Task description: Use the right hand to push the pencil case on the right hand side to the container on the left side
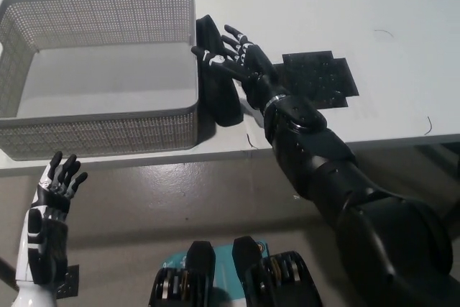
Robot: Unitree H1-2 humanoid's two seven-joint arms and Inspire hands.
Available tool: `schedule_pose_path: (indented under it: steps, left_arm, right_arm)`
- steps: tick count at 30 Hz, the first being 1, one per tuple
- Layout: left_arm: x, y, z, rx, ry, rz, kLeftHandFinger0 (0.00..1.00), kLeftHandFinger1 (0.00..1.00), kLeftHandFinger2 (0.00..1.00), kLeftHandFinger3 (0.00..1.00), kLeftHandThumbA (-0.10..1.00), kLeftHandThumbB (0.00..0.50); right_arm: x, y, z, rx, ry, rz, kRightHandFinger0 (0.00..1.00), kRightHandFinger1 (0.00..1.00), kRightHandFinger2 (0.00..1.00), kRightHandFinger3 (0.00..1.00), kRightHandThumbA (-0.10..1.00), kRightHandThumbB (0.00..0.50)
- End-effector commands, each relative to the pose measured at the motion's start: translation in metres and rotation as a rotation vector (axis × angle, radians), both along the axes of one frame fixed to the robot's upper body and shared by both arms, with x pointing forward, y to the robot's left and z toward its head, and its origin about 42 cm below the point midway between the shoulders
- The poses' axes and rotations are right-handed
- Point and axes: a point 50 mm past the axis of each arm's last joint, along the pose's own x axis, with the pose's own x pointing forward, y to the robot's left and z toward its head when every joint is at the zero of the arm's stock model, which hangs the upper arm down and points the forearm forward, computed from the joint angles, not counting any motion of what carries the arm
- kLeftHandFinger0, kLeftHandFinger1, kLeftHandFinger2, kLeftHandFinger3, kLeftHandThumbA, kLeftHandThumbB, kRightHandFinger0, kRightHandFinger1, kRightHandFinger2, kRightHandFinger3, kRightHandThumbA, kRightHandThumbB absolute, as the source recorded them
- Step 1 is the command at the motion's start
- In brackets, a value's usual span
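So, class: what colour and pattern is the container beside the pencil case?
Grey, with a fine perforated mesh pattern on the container walls; the head view shows it.
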Motion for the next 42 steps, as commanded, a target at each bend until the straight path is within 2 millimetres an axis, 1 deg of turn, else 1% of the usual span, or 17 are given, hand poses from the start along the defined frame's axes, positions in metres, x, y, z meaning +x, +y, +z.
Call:
schedule_pose_path:
  steps: [1, 8, 9, 13, 17, 18, 20, 23, 26, 29, 30, 31, 32, 34, 35, 38, 42]
  left_arm:
    - [0.0, 0.003, 0.015, 0.017, -0.078, -0.006, 1.0, 1.0, 1.0, 1.0, 1.0, 0.412]
    - [-0.004, 0.006, 0.013, 0.022, -0.068, 0.004, 1.0, 1.0, 1.0, 1.0, 1.0, 0.4]
    - [-0.005, 0.006, 0.012, 0.021, -0.065, 0.007, 1.0, 1.0, 1.0, 1.0, 1.0, 0.417]
    - [-0.003, 0.005, 0.01, 0.024, -0.058, 0.008, 1.0, 1.0, 1.0, 1.0, 1.0, 0.422]
    - [-0.002, 0.001, 0.008, 0.012, -0.053, -0.001, 1.0, 1.0, 1.0, 1.0, 1.0, 0.434]
    - [-0.002, 0.0, 0.008, 0.012, -0.053, -0.003, 1.0, 1.0, 1.0, 1.0, 1.0, 0.435]
    - [-0.002, -0.002, 0.007, 0.017, -0.049, -0.014, 1.0, 1.0, 1.0, 1.0, 1.0, 0.427]
    - [-0.002, -0.002, 0.007, 0.015, -0.05, -0.017, 1.0, 1.0, 1.0, 1.0, 1.0, 0.423]
    - [-0.001, 0.001, 0.008, 0.03, -0.051, -0.013, 1.0, 1.0, 1.0, 1.0, 1.0, 0.417]
    - [-0.003, 0.006, 0.009, 0.041, -0.049, 0.002, 1.0, 1.0, 1.0, 1.0, 1.0, 0.416]
    - [-0.004, 0.007, 0.009, 0.044, -0.048, 0.004, 1.0, 1.0, 1.0, 1.0, 1.0, 0.415]
    - [-0.003, 0.008, 0.009, 0.042, -0.049, 0.006, 1.0, 1.0, 1.0, 1.0, 1.0, 0.415]
    - [-0.003, 0.009, 0.009, 0.036, -0.049, 0.003, 1.0, 1.0, 1.0, 1.0, 1.0, 0.422]
    - [-0.003, 0.008, 0.009, 0.027, -0.051, 0.001, 1.0, 1.0, 1.0, 1.0, 1.0, 0.422]
    - [-0.002, 0.008, 0.009, 0.03, -0.051, 0.0, 1.0, 1.0, 1.0, 1.0, 1.0, 0.422]
    - [0.001, 0.007, 0.011, 0.039, -0.054, -0.009, 1.0, 1.0, 1.0, 1.0, 1.0, 0.412]
    - [0.006, 0.005, 0.012, 0.029, -0.058, -0.031, 1.0, 1.0, 1.0, 1.0, 1.0, 0.414]
  right_arm:
    - [0.006, 0.018, 0.034, 0.023, -0.075, 0.04, 1.0, 1.0, 1.0, 1.0, 1.0, 0.232]
    - [0.021, -0.017, 0.056, 0.087, -0.173, -0.005, 1.0, 1.0, 1.0, 1.0, 1.0, 0.242]
    - [0.025, -0.028, 0.064, 0.105, -0.216, -0.025, 1.0, 1.0, 1.0, 1.0, 1.0, 0.271]
    - [0.032, -0.068, 0.093, 0.165, -0.37, -0.082, 1.0, 1.0, 1.0, 1.0, 1.0, 0.277]
    - [0.025, -0.105, 0.123, 0.244, -0.512, -0.112, 1.0, 1.0, 1.0, 1.0, 1.0, 0.287]
    - [0.023, -0.109, 0.126, 0.255, -0.523, -0.11, 1.0, 1.0, 1.0, 1.0, 1.0, 0.287]
    - [0.009, -0.124, 0.139, 0.303, -0.575, -0.099, 1.0, 1.0, 1.0, 1.0, 1.0, 0.277]
    - [-0.018, -0.141, 0.15, 0.309, -0.663, -0.09, 1.0, 1.0, 1.0, 1.0, 1.0, 0.315]
    - [-0.047, -0.156, 0.149, 0.263, -0.735, -0.119, 1.0, 1.0, 1.0, 1.0, 1.0, 0.34]
    - [-0.081, -0.169, 0.14, 0.222, -0.799, -0.13, 1.0, 1.0, 1.0, 1.0, 1.0, 0.332]
    - [-0.086, -0.17, 0.138, 0.22, -0.805, -0.131, 1.0, 1.0, 1.0, 1.0, 1.0, 0.334]
    - [-0.096, -0.174, 0.135, 0.214, -0.82, -0.135, 1.0, 1.0, 1.0, 1.0, 1.0, 0.411]
    - [-0.112, -0.182, 0.129, 0.205, -0.837, -0.137, 1.0, 1.0, 1.0, 1.0, 1.0, 0.343]
    - [-0.136, -0.192, 0.124, 0.183, -0.866, -0.144, 1.0, 1.0, 1.0, 1.0, 1.0, 0.35]
    - [-0.147, -0.196, 0.121, 0.175, -0.877, -0.155, 1.0, 1.0, 1.0, 1.0, 1.0, 0.32]
    - [-0.181, -0.211, 0.109, 0.145, -0.901, -0.187, 1.0, 1.0, 1.0, 1.0, 1.0, 0.305]
    - [-0.213, -0.23, 0.091, 0.105, -0.891, -0.233, 1.0, 1.0, 1.0, 1.0, 1.0, 0.314]
